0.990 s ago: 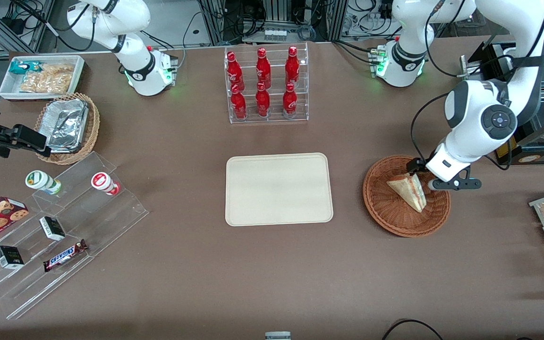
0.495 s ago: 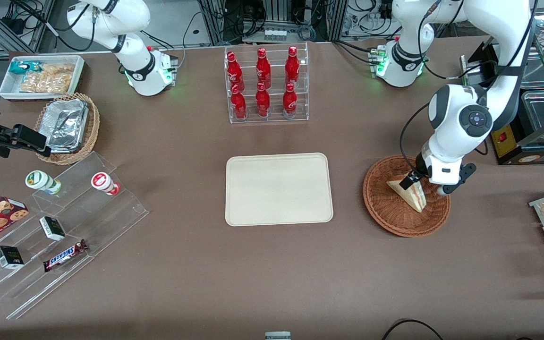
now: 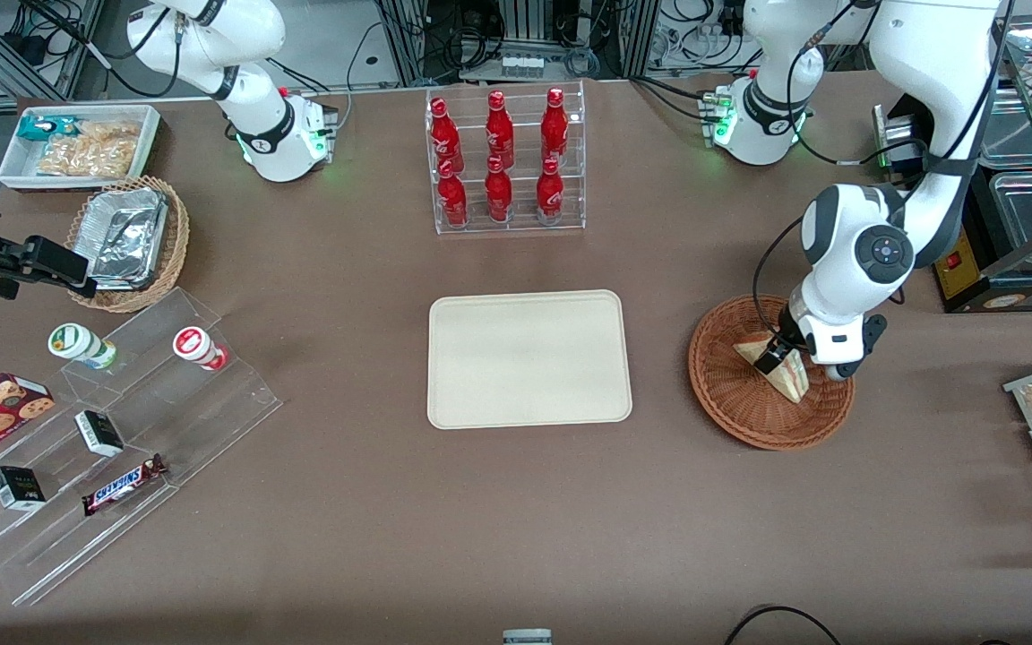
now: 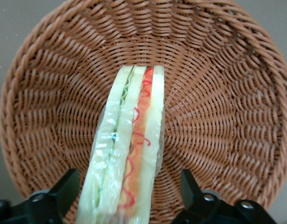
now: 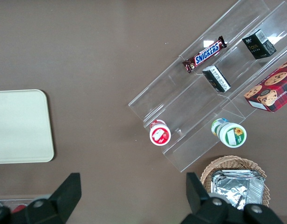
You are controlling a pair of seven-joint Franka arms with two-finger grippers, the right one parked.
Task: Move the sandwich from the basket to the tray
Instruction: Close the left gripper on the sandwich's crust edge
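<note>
Toward the parked arm's end of the bench (image 3: 346, 537), the tan wicker basket of foil containers (image 3: 128, 240) and the clear stepped shelf of snacks (image 3: 113, 430) have no part in this job. At the middle lies the tray (image 3: 529, 358), bare, with the rack of red bottles (image 3: 505, 159) farther from the front camera. Toward the working arm's end, the basket (image 3: 731, 403) holds the sandwich (image 3: 787, 383), which rests on the weave with its striped edge up. The gripper (image 4: 129, 198) is low over it, its fingers (image 4: 64, 191) spread open on either side of the wedge, not visibly pressing it. Judging by this, nothing is delivered: closing, lifting, carrying and setting down all remain.
</note>
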